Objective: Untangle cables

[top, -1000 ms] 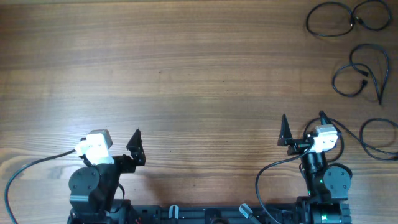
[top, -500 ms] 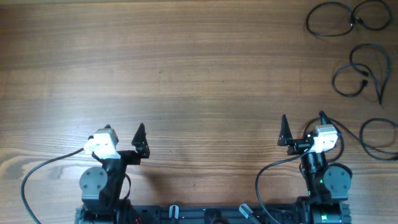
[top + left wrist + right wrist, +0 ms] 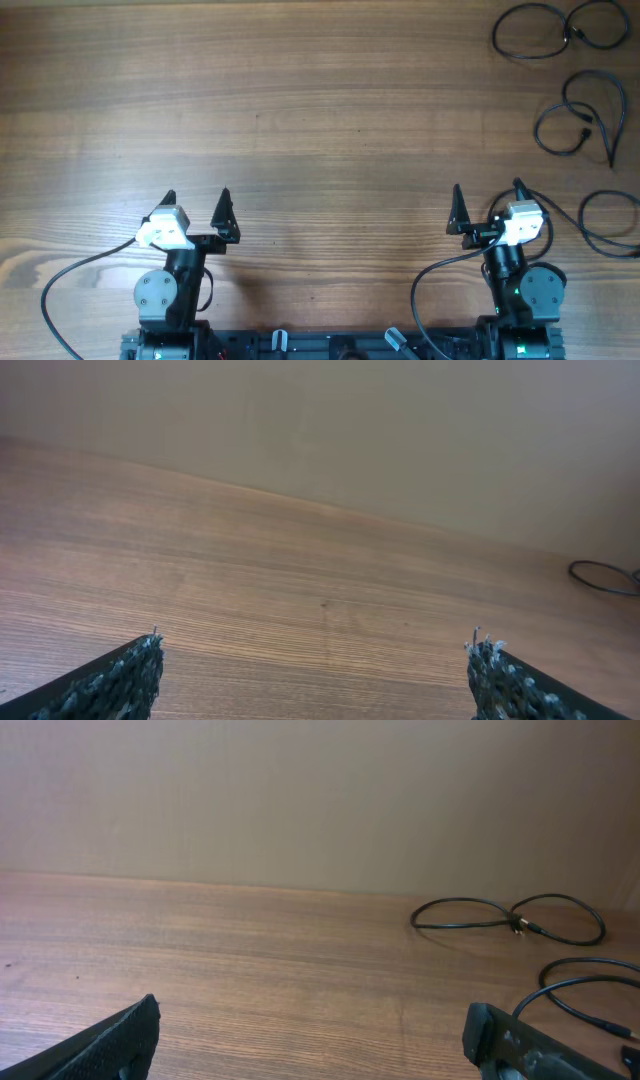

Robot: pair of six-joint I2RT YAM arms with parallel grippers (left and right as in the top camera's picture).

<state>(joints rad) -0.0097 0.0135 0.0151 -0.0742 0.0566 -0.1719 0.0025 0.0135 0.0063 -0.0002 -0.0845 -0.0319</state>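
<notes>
**A:** Overhead check. Where do the cables lie?

**B:** There are three, all towards the right edge of the table [image 3: 300,100] and apart from one another. The far cable [image 3: 568,32] is at 2 o'clock from the table's middle, in two loops joined side by side. The middle cable [image 3: 583,118] is between 2 and 3 o'clock, a round loop plus a narrow one. The near cable [image 3: 584,222] is between 3 and 4 o'clock and is cut off by the frame edge.

**A:** Left gripper?

**B:** The left gripper [image 3: 196,195] is between 8 and 9 o'clock, with its jaws spread wide and nothing between them. It is well apart from every cable. Its wrist view shows bare wood between the fingertips [image 3: 130,670], with one cable loop [image 3: 573,570] far off at 3 o'clock.

**A:** Right gripper?

**B:** The right gripper [image 3: 487,187] is between 3 and 4 o'clock, also fully spread and holding nothing. The near cable lies just beside its arm at 3 to 4 o'clock. I cannot tell whether they touch. Its wrist view shows the far cable [image 3: 515,923] and a closer strand [image 3: 590,984] at 3 o'clock.
</notes>
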